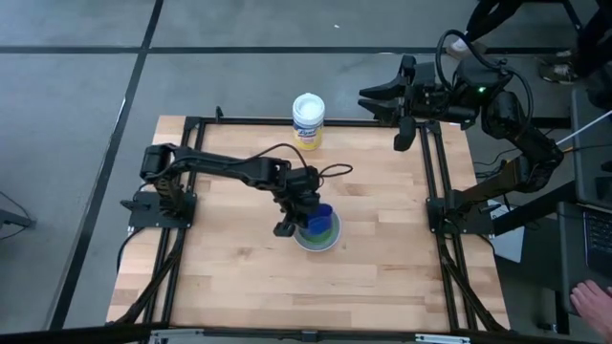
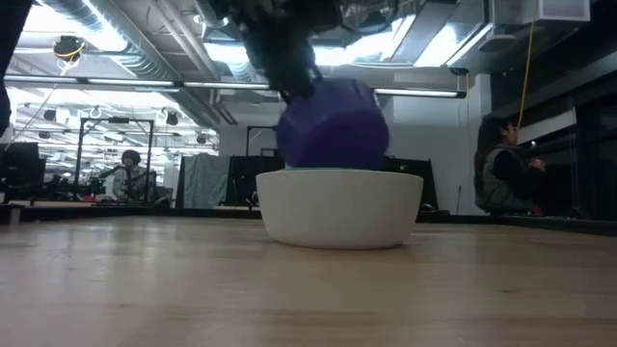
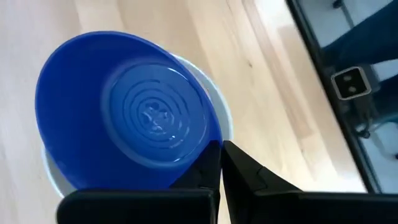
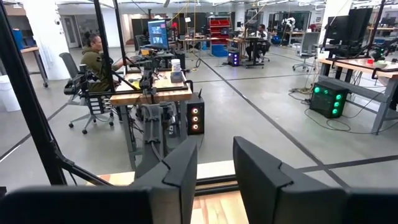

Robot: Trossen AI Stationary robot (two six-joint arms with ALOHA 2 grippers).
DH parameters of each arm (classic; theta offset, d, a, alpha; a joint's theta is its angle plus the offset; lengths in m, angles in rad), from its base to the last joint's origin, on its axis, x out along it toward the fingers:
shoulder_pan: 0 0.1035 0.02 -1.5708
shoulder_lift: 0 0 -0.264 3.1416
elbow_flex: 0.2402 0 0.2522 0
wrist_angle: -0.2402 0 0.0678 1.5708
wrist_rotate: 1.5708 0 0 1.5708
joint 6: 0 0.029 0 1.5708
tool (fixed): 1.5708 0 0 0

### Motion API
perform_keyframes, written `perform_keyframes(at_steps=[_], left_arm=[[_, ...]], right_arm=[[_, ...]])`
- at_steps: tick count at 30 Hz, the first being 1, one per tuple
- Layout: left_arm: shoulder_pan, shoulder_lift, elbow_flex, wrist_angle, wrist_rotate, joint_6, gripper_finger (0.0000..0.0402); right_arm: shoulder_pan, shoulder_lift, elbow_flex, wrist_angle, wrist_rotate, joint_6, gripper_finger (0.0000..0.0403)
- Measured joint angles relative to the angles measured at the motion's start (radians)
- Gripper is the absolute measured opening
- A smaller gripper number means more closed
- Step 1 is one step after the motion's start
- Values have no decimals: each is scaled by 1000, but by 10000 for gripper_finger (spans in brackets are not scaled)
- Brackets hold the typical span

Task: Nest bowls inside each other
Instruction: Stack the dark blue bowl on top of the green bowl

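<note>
Left end effector (image 1: 304,212) pinches blue bowl (image 1: 320,216) rim, tilted over white bowl (image 1: 316,239) mid-bench. High view shows green bowl (image 1: 328,230) inside; low view hides it. Right end effector (image 1: 382,100) parked past far right corner, fingers (image 4: 180,171) apart, empty.

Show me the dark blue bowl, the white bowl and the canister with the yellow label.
dark blue bowl (image 3: 149,118), left wrist view, its ringed inside bottom.
white bowl (image 2: 339,207), low view, its outer wall.
canister (image 1: 308,119), high view, its white lid.
</note>
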Motion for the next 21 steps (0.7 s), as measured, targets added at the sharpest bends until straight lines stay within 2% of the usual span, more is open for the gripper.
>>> perform_keyframes(at_steps=[6,15,21], left_arm=[[25,29,-1,-24,0,19,2],[18,95,1,-60,2,47,2],[22,99,1,-77,-101,41,15]], right_arm=[[0,0,0,0,0,-1,110],[0,0,0,0,-3,-2,94],[0,0,0,-1,-9,-2,100]])
